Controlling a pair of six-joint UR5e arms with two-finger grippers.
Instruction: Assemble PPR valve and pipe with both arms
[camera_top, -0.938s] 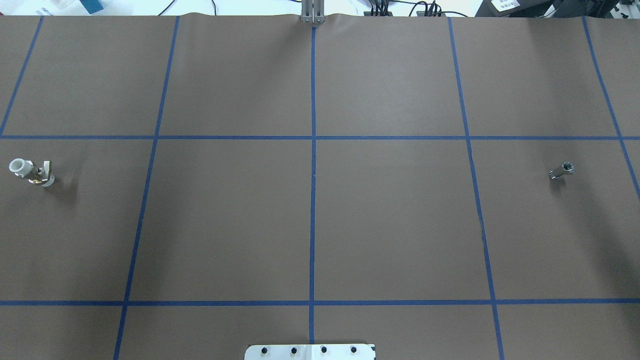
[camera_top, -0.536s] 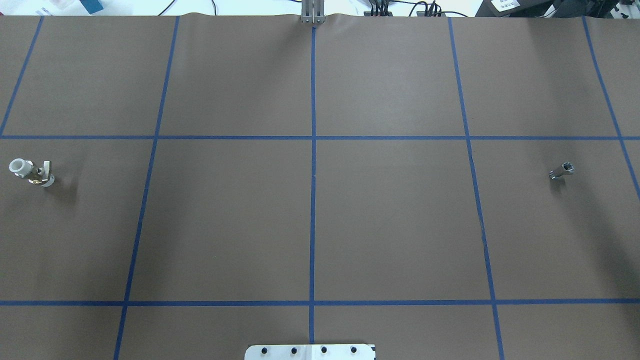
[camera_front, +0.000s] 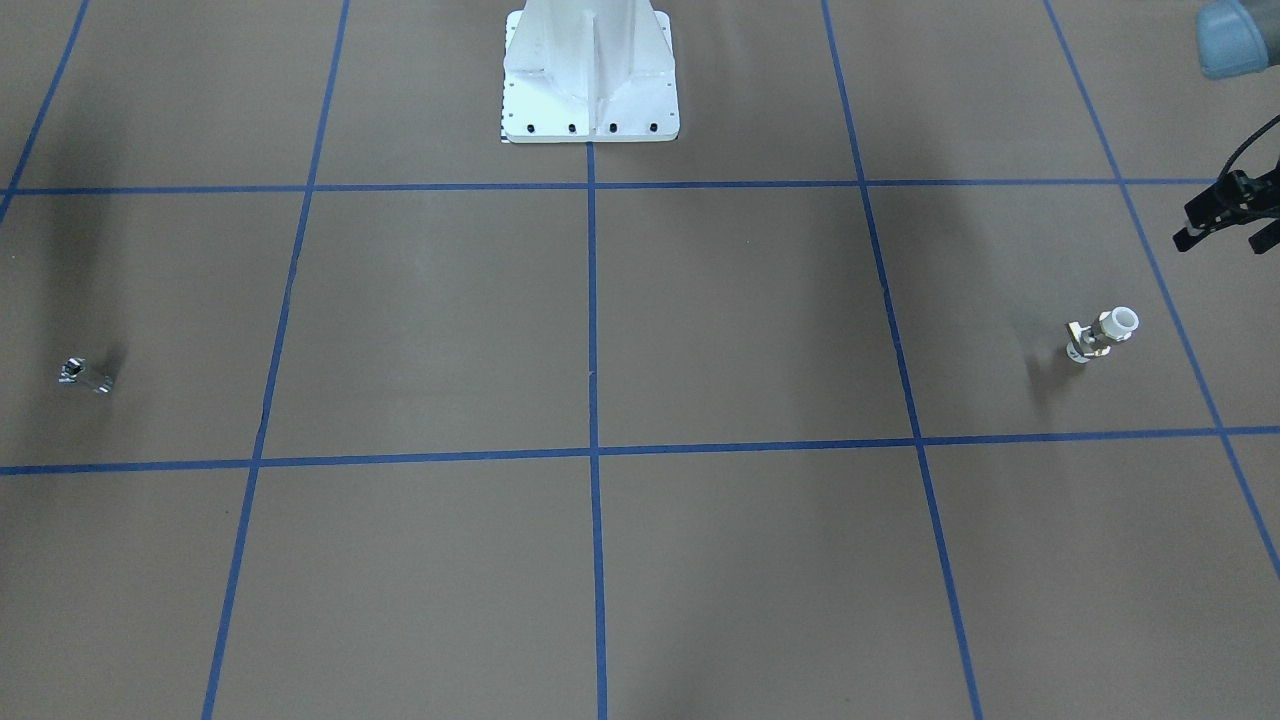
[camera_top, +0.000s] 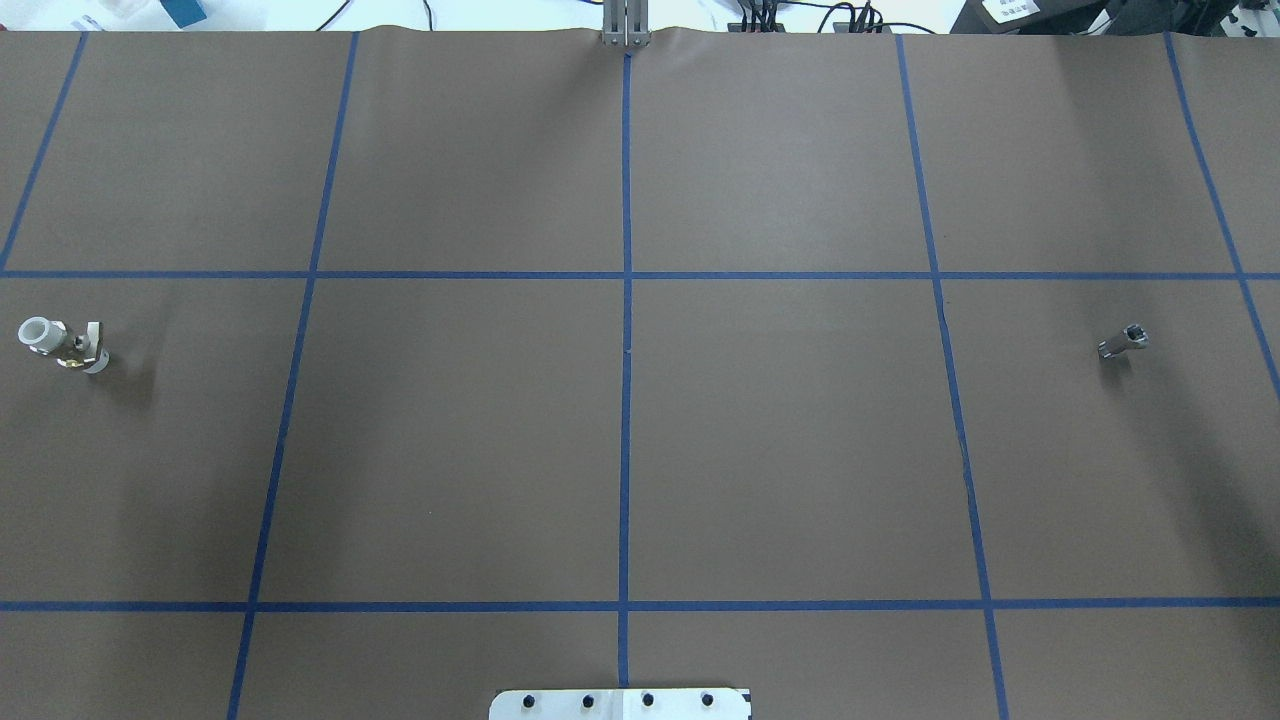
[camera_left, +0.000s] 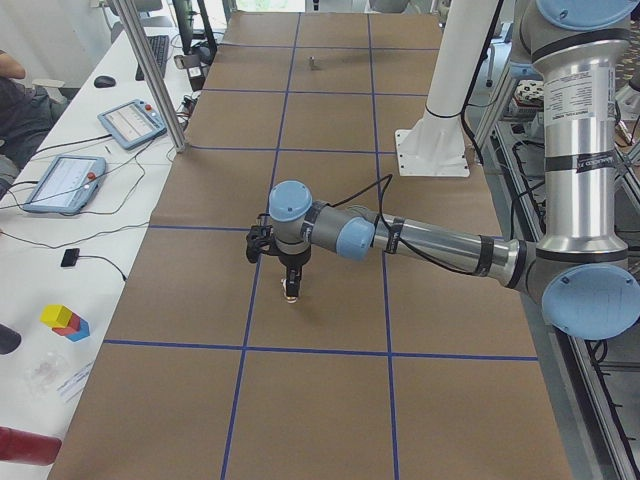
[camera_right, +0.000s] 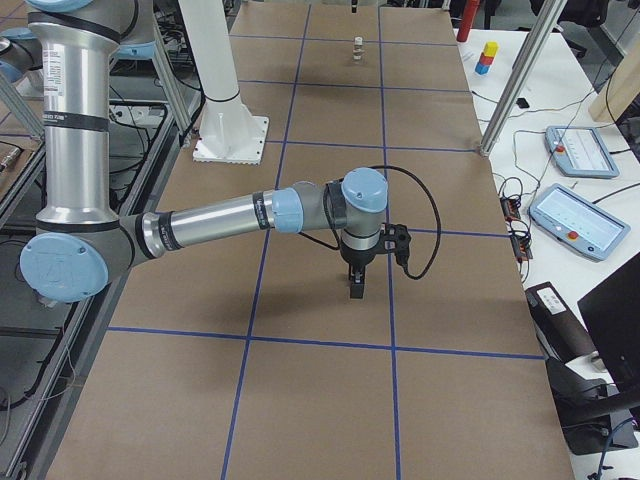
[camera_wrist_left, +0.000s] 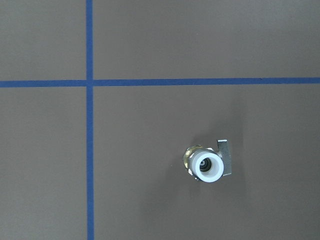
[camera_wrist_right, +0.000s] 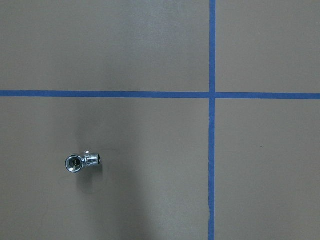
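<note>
The PPR valve stands upright on the table, open white end up. It is below the left gripper's jaws and apart from them. The pipe rests below the right gripper's jaws, also untouched. The left pair is parted wide, and I cannot tell whether the right pair is parted or clenched.

Below the left gripper the PPR valve stands upright and alone on the tabletop, with bare brown paper on all sides of it. Under the right gripper the pipe has the same open room around it. The white pedestal, well apart from both grippers, is the only other thing rising from the surface.
</note>
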